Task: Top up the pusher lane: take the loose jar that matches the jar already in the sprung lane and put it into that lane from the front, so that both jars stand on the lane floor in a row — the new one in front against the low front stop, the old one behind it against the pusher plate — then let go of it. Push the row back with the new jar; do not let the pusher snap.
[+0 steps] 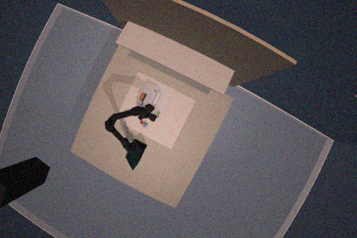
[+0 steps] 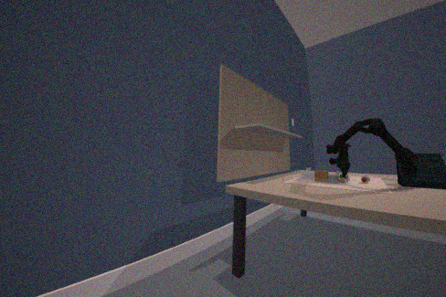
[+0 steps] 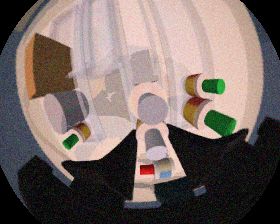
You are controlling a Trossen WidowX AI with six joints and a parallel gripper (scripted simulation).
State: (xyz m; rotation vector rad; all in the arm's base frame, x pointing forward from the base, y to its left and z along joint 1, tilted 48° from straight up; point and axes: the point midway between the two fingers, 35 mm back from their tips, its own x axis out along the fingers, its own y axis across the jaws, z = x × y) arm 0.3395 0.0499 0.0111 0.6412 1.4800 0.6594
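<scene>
My gripper (image 3: 151, 129) (image 2: 345, 175) is shut on a grey-lidded, pale jar (image 3: 155, 142), which stands nearly upright between the fingertips. A second grey-lidded pale jar (image 3: 152, 108) stands straight behind it in the lane, very close; whether they touch is unclear. A grey block (image 3: 142, 66), apparently the pusher plate, shows farther back in the same lane. The clear-walled fixture (image 1: 156, 97) lies beyond the gripper. The low front stop and the held jar's base are hidden by the fingers and jar, so I cannot tell whether it rests on the floor.
Two green-lidded amber jars (image 3: 213, 86) (image 3: 220, 123) stand to the right. A larger grey jar (image 3: 75, 111) and a small green-lidded jar (image 3: 70, 141) are at left, near an orange-brown block (image 3: 55, 65) (image 1: 143, 97) (image 2: 321, 175). Red-ended (image 3: 146, 170) and blue-ended (image 3: 165, 174) items lie nearer the arm.
</scene>
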